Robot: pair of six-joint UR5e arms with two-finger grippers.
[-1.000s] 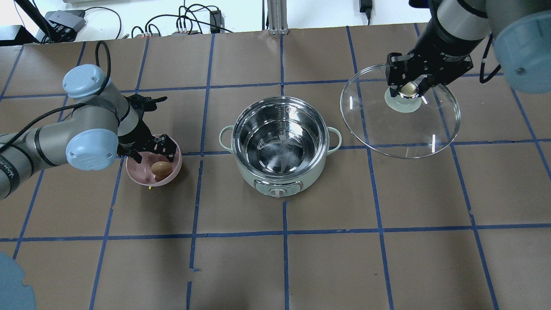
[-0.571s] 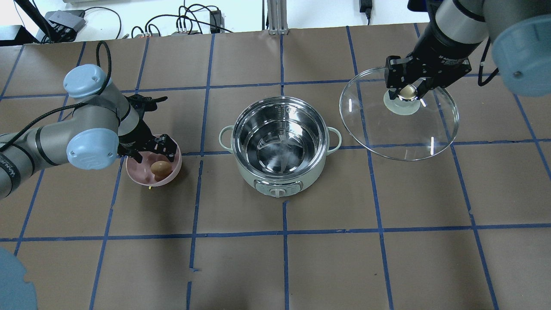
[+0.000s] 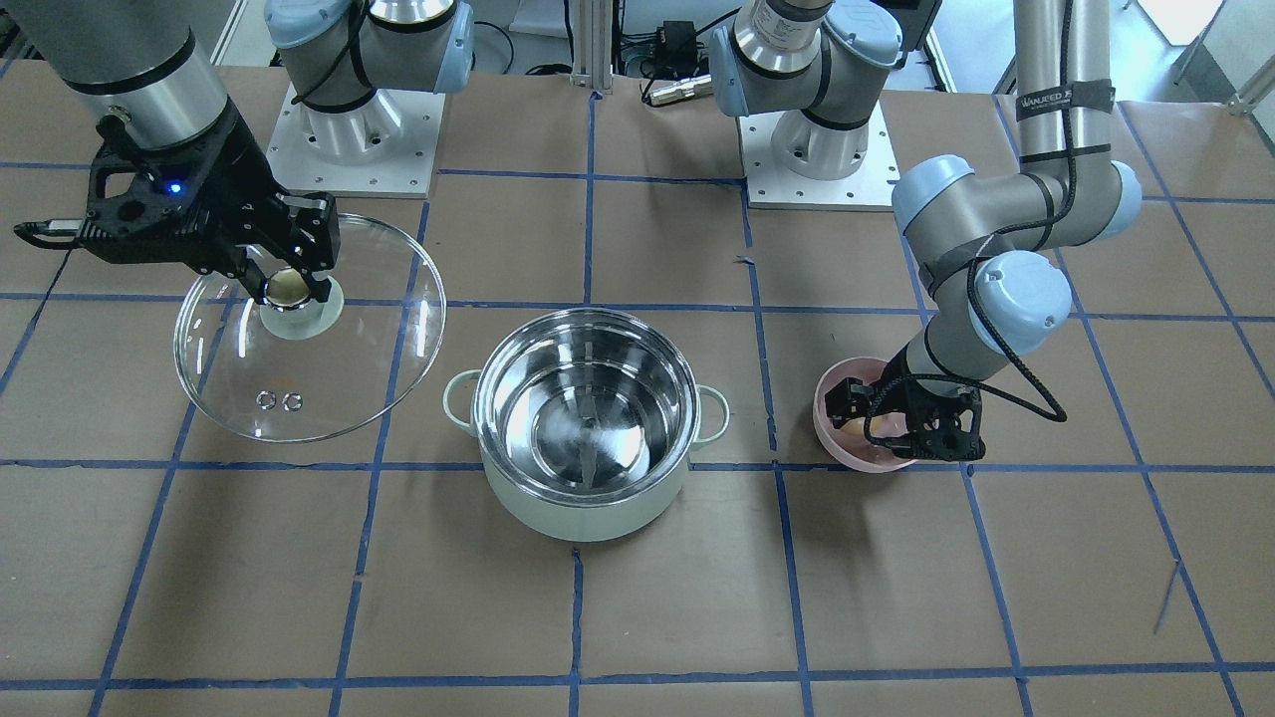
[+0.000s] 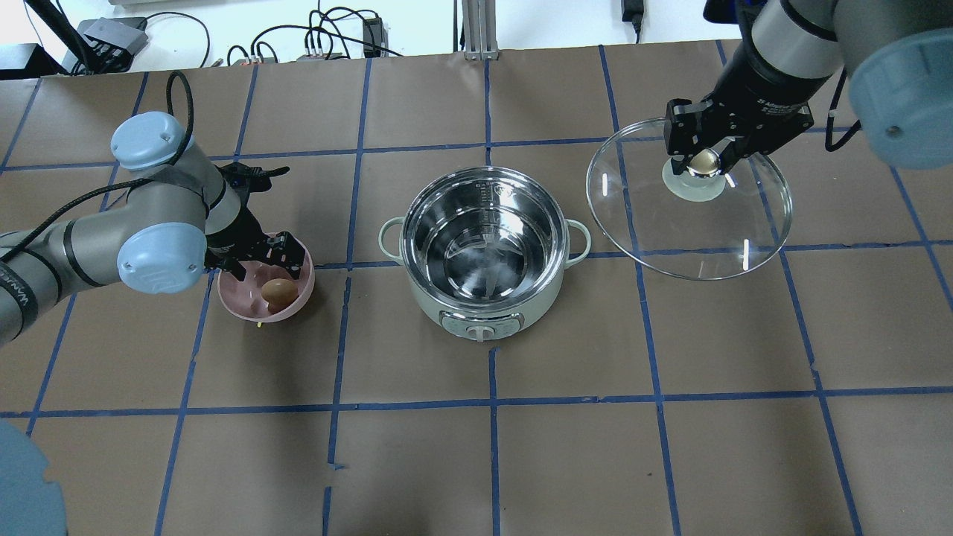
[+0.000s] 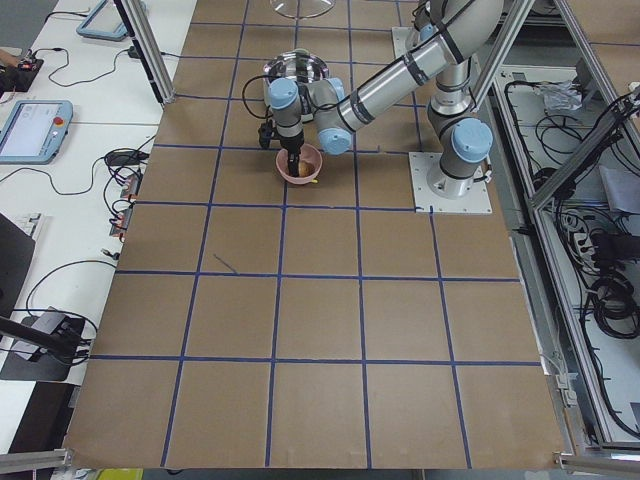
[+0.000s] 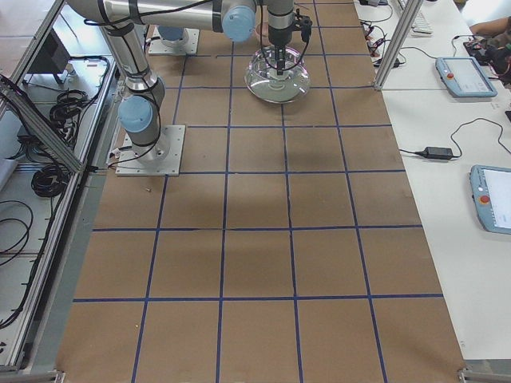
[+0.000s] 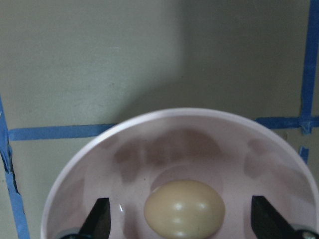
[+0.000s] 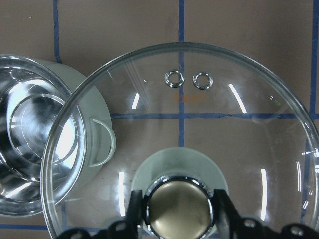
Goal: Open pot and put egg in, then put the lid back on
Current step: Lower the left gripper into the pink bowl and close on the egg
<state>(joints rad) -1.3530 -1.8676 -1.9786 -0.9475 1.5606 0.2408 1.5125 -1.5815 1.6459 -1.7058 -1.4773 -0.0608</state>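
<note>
While brown paper covers the table [image 4: 595, 447] and blue tape lines [image 4: 491, 402] divide it into squares, a tangle of cables [image 4: 313, 37] runs along the far edge by the white wall.

At the middle stands the pot [image 3: 588, 508], uncovered, with nothing in its shiny steel inside. On my left sits a pink bowl [image 4: 246, 309], and the egg [image 4: 278, 290] lies at its bottom.

My left gripper [image 7: 182, 224] reaches down into that bowl with its fingers [image 7: 99, 221] spread wide. The egg lies between them and clear gaps show on both sides, so nothing is grasped.

My right gripper [image 4: 703, 160] is clamped on the gold-beige knob [image 8: 178, 211] and holds the lid [image 4: 692, 231] by it. That glass dome hangs on the pot's right side, with its near rim close to the right loop handle.
</note>
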